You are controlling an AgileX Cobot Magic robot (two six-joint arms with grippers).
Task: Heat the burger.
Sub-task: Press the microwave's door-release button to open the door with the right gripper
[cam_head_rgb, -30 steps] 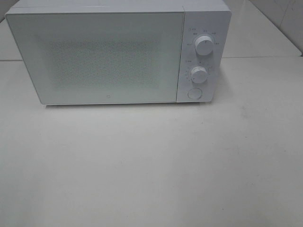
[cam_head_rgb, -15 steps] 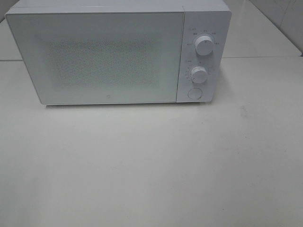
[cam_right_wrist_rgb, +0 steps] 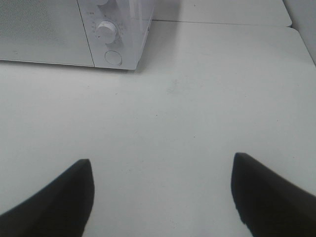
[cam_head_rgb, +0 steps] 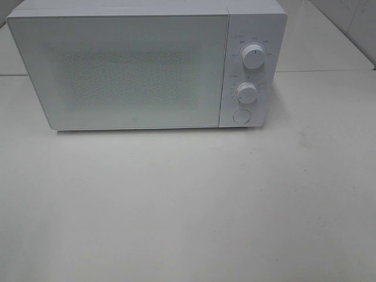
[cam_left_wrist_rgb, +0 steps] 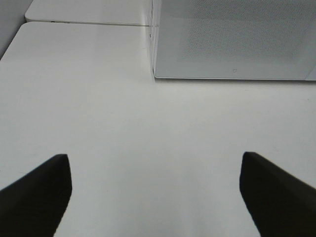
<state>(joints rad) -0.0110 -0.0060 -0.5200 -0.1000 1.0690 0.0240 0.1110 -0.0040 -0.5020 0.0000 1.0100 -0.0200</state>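
The burger shows in no view; perhaps it sits behind the shut, speckled door of the microwave, which hides the inside. Print around the 2 dials is too small to read. The left gripper and right gripper hang spread wide, pinching nothing.

So there's a white microwave sitting toward the back of a plain white table, with its door shut. The door window is that speckled mesh stuff and I can't see through it. The controls are on the right side: an upper knob, a lower knob right under it, then a round button at the bottom. The markings around the knobs are too tiny to read. A seam crosses the tabletop beside it.
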